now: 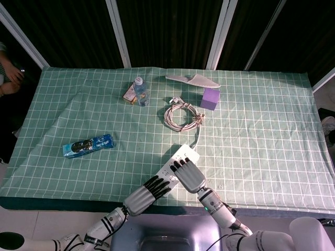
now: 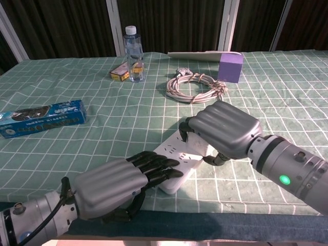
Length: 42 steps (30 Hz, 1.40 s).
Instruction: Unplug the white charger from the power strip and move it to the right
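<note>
The white power strip (image 2: 171,154) lies slantwise near the table's front edge, also visible in the head view (image 1: 184,153). My right hand (image 2: 224,128) is curled down over the strip's far end, fingers wrapped around the white charger plugged in there. The hand hides only part of the charger. My left hand (image 2: 120,183) lies flat with its dark fingertips (image 2: 161,166) pressing on the strip's near end. In the head view the two hands, right (image 1: 187,175) and left (image 1: 148,191), meet over the strip. The strip's grey cord runs back to a coil (image 2: 195,87).
A purple box (image 2: 230,65) and a white slipper (image 1: 192,79) sit at the back right. A water bottle (image 2: 134,55) with a small carton beside it stands at the back centre. A blue toothpaste box (image 2: 42,118) lies at the left. Green checked cloth stretches to the right.
</note>
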Each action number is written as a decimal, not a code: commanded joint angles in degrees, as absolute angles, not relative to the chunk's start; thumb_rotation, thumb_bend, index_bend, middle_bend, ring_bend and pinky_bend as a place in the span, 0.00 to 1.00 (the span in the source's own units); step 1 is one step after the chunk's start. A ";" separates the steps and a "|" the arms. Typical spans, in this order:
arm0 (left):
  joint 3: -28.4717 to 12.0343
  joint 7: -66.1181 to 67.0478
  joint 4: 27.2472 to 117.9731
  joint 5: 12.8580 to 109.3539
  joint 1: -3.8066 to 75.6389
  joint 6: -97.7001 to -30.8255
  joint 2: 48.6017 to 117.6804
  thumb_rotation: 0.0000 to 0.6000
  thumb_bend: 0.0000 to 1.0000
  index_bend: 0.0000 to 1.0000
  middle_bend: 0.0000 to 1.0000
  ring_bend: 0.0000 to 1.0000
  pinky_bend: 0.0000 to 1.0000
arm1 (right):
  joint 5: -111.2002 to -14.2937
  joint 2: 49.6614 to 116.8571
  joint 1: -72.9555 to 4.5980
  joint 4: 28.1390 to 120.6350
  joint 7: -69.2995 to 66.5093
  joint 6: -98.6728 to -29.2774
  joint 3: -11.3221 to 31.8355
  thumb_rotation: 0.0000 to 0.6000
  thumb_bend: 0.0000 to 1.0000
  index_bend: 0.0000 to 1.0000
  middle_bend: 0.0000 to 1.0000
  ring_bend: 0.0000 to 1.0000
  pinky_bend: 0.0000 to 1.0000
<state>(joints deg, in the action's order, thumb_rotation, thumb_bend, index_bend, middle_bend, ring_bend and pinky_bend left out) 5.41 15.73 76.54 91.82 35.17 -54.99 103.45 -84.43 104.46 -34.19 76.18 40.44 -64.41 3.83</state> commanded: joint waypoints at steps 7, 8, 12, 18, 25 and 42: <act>5.69 16.28 76.04 91.77 35.14 -54.75 103.96 1.00 0.89 0.00 0.02 0.00 0.02 | -85.44 104.04 -33.81 76.78 38.35 -65.53 3.64 1.00 0.40 0.82 0.60 0.60 0.65; 5.76 16.36 75.96 91.73 35.11 -54.69 104.05 1.00 0.89 0.00 0.02 0.00 0.02 | -85.25 103.91 -33.74 77.01 37.69 -65.40 3.68 1.00 0.40 0.82 0.60 0.61 0.65; 5.99 16.61 75.67 91.72 34.97 -54.63 104.51 1.00 0.89 0.00 0.02 0.00 0.02 | -84.55 103.16 -33.67 78.04 36.36 -64.94 4.07 1.00 0.40 0.83 0.61 0.61 0.66; 6.51 16.90 74.70 92.06 34.84 -54.48 105.46 1.00 0.89 0.00 0.02 0.00 0.02 | -79.63 99.87 -33.50 84.08 33.32 -61.62 5.65 1.00 0.40 0.84 0.61 0.62 0.66; 6.03 16.45 74.67 92.25 34.81 -55.24 105.65 1.00 0.89 0.00 0.02 0.00 0.02 | -80.54 95.20 -33.03 88.66 33.99 -63.46 5.78 1.00 0.40 0.84 0.61 0.62 0.67; 5.02 15.07 75.93 92.82 34.89 -57.34 103.59 1.00 0.89 0.00 0.02 0.00 0.02 | -84.52 77.83 -26.19 90.91 46.44 -70.55 0.38 1.00 0.40 0.81 0.61 0.62 0.67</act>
<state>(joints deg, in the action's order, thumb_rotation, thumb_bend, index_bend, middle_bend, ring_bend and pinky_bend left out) 5.05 15.11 75.89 92.81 34.87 -57.30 103.62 -86.41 80.18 -27.86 91.95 41.03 -71.01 1.91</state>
